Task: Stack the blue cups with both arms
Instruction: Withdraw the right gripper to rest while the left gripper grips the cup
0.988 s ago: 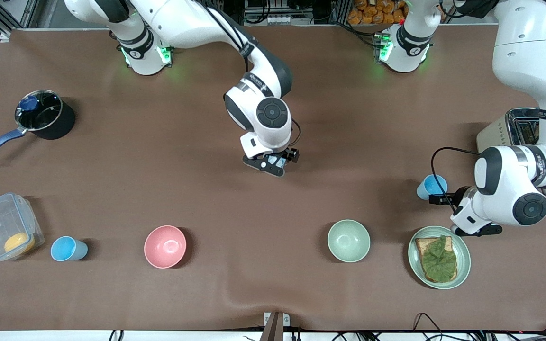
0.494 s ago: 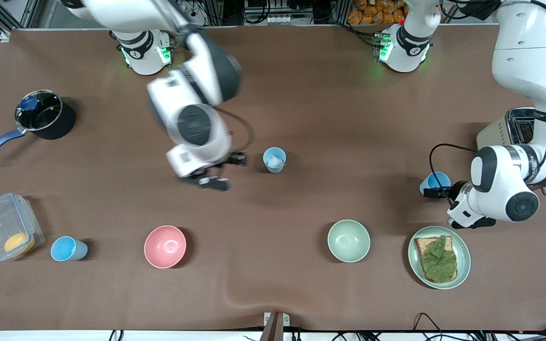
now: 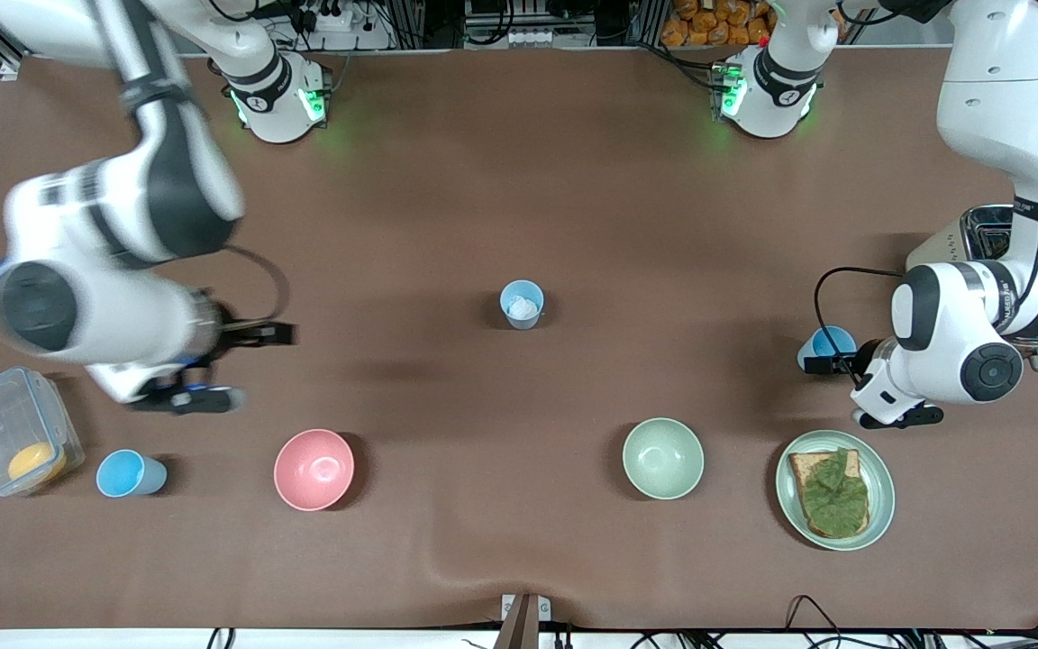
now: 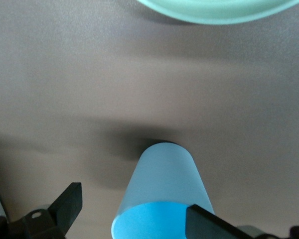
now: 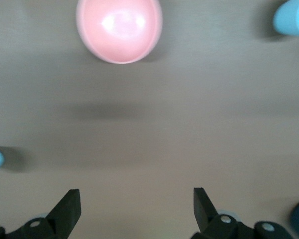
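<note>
Swung away from the paler cup (image 3: 521,305) toward the blue cup (image 3: 129,474): right gripper (image 3: 229,365), jaws apart.
Hovering with jaws apart around another blue cup (image 4: 162,199): left gripper (image 4: 134,211), pickup pending.

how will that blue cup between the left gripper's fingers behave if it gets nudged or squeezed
The blue cup looks like thin plastic and empty, so probably light and easy to slide. It tapers to a narrow base, so a sideways nudge from the open left gripper might tip it. Its smooth wall may slip or flex under a hard squeeze.

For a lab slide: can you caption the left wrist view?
Open left gripper straddling an upright light-blue tapered plastic cup on the brown table.
</note>
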